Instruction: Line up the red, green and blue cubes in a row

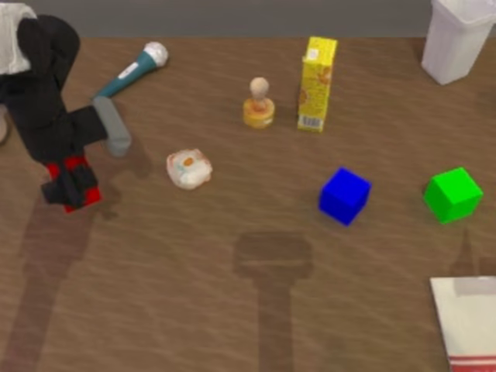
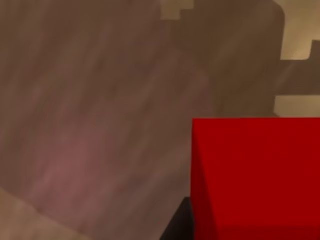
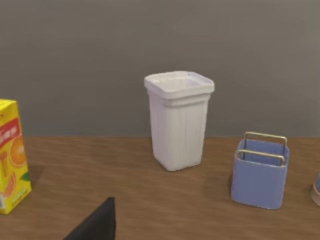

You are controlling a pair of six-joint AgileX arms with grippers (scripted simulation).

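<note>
The red cube [image 1: 87,198] lies at the table's left side, mostly covered by my left gripper [image 1: 70,186], which is shut on it. In the left wrist view the red cube [image 2: 255,180] fills the near corner, and one dark finger [image 2: 177,225] presses against its side. The blue cube [image 1: 345,195] stands right of centre. Farther right, near the table's edge, is the green cube [image 1: 453,194]. Neither arm is near these two cubes. My right arm is out of the top view; only a dark tip of my right gripper [image 3: 97,225] shows in its wrist view.
A yellow carton [image 1: 318,84] and a wooden stamp [image 1: 259,105] stand at the back centre. A teal microphone [image 1: 139,70] and a white-orange lump [image 1: 188,168] lie near the left arm. A white bin [image 1: 457,39] stands back right, with a blue basket [image 3: 260,172] nearby.
</note>
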